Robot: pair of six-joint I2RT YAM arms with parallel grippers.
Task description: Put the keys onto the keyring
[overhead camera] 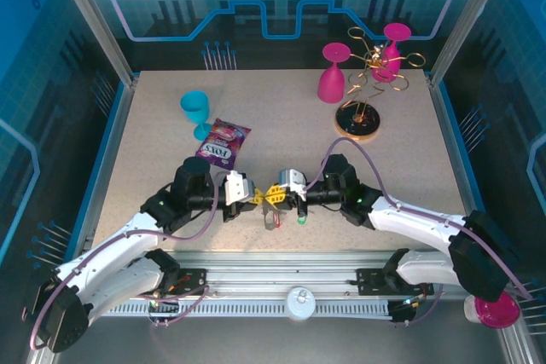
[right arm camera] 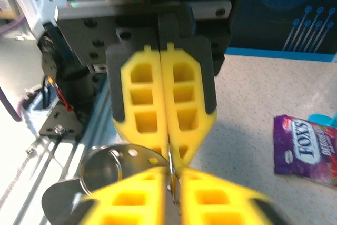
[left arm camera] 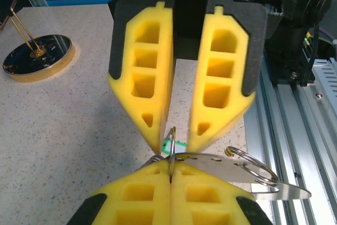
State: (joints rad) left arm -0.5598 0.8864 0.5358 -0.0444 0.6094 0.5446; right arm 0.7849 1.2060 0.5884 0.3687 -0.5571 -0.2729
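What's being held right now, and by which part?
Left gripper is shut on the keyring, pinching its thin wire loop edge-on. Right gripper stands open, clamping nothing I can see.

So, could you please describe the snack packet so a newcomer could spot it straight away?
Look at the left half of the speckled table, about midway back. The snack packet lies flat there beside a teal cup. It alone is purple, with white lettering.

Light: bright and even from overhead, colours vivid.
Shadows: soft, short ones on the table (overhead camera: 281, 117).
Glare: there's sheen on the keyring (left arm camera: 238, 170) and the rack base (left arm camera: 37, 59).
Blur: right gripper (right arm camera: 171, 176) smeared at the frame bottom, backgrounds soft in the wrist views.
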